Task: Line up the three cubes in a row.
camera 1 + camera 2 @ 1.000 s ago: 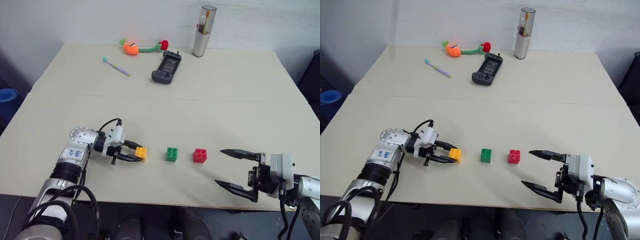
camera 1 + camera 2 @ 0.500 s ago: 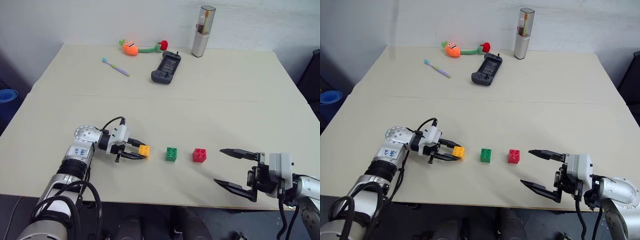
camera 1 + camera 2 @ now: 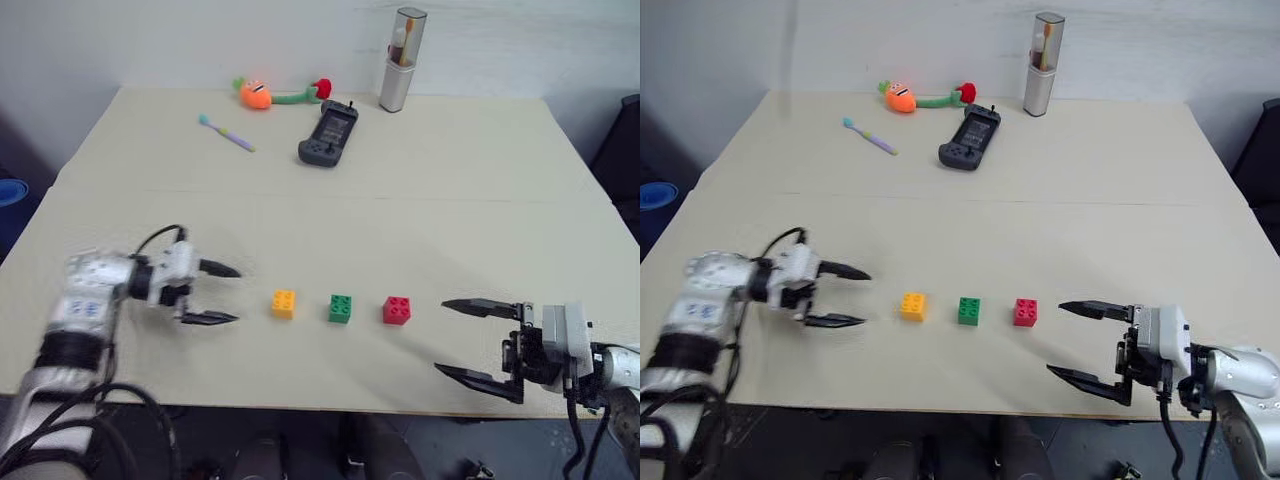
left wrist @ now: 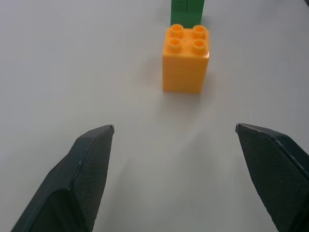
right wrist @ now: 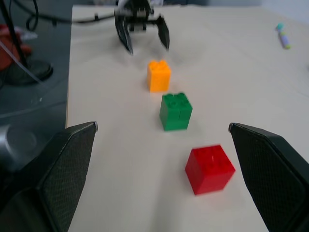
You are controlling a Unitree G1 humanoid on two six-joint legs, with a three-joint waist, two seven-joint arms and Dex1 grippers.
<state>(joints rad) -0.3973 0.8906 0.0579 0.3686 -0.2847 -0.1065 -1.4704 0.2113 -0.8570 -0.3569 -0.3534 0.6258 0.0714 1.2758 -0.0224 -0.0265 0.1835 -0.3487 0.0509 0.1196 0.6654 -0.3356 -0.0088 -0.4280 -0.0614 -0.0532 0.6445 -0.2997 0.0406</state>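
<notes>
Left hand [image 3: 225,294] is seen near the front left of the bench [image 3: 420,230], fingers spread wide, nothing between them; it is set apart from the bricks, pointing toward them.

Orange-yellow brick [image 3: 284,303] is found just to the right of that hand, standing free on the bench, studs up. In the left wrist view it sits ahead of the open fingers, untouched, with the green brick partly hidden behind it.

Green brick [image 3: 340,308] is placed next, a small gap from the orange-yellow one. Red brick [image 3: 397,310] follows after a similar gap. The three are laid in one straight row along the front part of the bench, evenly spaced, none touching.

Right hand [image 3: 478,340] is noted near the front right edge, fingers held wide apart and empty, well clear of the red brick and pointing along the row.

At the far side of the bench are recorded a toothbrush [image 3: 226,132], a carrot plush toy [image 3: 262,94], a dark game controller [image 3: 330,134] and an upright toothbrush case [image 3: 398,59].
</notes>
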